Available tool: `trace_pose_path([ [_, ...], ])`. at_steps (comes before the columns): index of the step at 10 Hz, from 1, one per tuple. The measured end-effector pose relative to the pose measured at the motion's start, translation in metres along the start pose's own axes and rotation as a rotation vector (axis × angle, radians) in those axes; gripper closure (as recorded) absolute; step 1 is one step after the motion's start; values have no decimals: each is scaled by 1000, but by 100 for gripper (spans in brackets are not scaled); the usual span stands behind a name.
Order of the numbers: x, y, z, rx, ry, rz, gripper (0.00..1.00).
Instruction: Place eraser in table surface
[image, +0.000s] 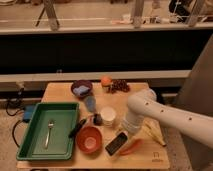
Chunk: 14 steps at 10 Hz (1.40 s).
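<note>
The eraser (115, 144), a flat black block with a pale edge, is at the front middle of the light tan table surface (60, 92), just right of the orange bowl (89, 139). It looks slanted, with its far end up toward the arm. My gripper (128, 131) hangs from the white arm (165, 116) that reaches in from the right, and sits right above the eraser's far right end. The wrist hides where the two meet, so I cannot tell whether the eraser is held or resting on the table.
A green tray (37, 150) with a fork (49, 131) fills the front left. A black stick tool (77, 128), white cup (108, 116), blue-grey cup (90, 103), purple bowl with blue sponge (81, 89), orange (105, 80), grapes (119, 86), banana (153, 133) and an orange-red piece (131, 147) are on the table.
</note>
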Motion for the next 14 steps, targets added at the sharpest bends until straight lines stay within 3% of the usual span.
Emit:
trace_pose_path([
  [3, -7, 19, -59, 81, 30, -28, 100],
  [7, -21, 32, -108, 194, 78, -59, 100],
  [10, -28, 21, -103, 194, 88, -100, 100],
  [14, -21, -10, -62, 149, 87, -131, 100],
])
